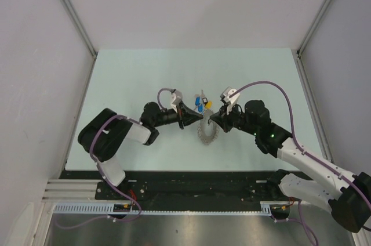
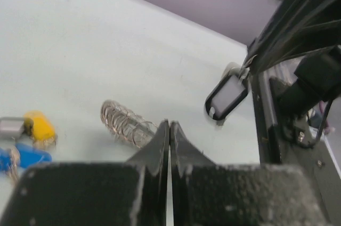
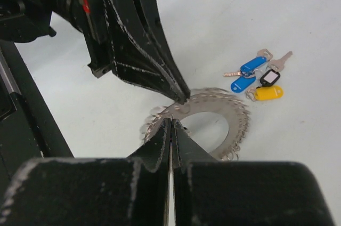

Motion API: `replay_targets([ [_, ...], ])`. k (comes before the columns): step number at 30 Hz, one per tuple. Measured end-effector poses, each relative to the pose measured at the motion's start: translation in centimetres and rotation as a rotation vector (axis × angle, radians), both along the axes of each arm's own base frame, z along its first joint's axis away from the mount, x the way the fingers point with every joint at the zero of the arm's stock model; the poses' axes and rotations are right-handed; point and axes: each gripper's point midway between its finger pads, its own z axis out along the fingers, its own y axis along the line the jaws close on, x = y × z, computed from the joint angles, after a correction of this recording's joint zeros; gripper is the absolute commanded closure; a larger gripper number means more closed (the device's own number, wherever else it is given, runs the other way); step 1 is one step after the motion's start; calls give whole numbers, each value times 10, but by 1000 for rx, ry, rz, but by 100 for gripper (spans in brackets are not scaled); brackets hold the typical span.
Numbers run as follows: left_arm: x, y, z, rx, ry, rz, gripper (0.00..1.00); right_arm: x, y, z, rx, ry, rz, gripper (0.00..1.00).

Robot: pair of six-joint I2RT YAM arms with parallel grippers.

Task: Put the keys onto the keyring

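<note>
Jaws of the left gripper [image 2: 169, 130] are seen pressed fully together, with no gap between them and nothing visibly clamped. The right gripper [image 3: 170, 126] is likewise closed tight, its fingers meeting in a thin seam. Both tips are brought to the keyring [image 3: 213, 124], which is up in the air above the pale green table [image 1: 145, 78] between the two grippers. In the right wrist view the left tip is set against the far part of the beaded rim and the right tip against the near part. Whether a strand of the rim is pinched by either tip cannot be told.

The keys [image 3: 256, 77] are found in a small cluster on the table below the keyring, on its far side, and are not threaded on it. Two blue tags [image 3: 253, 65], a yellow tag [image 3: 269, 93] and a black-rimmed oval tag [image 3: 270, 77] are made out among them, with bare metal blades pointing outward.
</note>
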Motion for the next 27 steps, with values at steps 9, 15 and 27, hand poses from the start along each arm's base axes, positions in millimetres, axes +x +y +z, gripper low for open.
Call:
replay_targets([
  [9,-42,44,-95,163,263,118,100,-4,5,-19,-34,49,23,100],
  [15,-38,53,-97,166,268,170,100,-6,7,-32,-58,85,39,100],
  [27,-48,57,-120,215,319,195,92,-12,9,-49,-91,139,68,100],
])
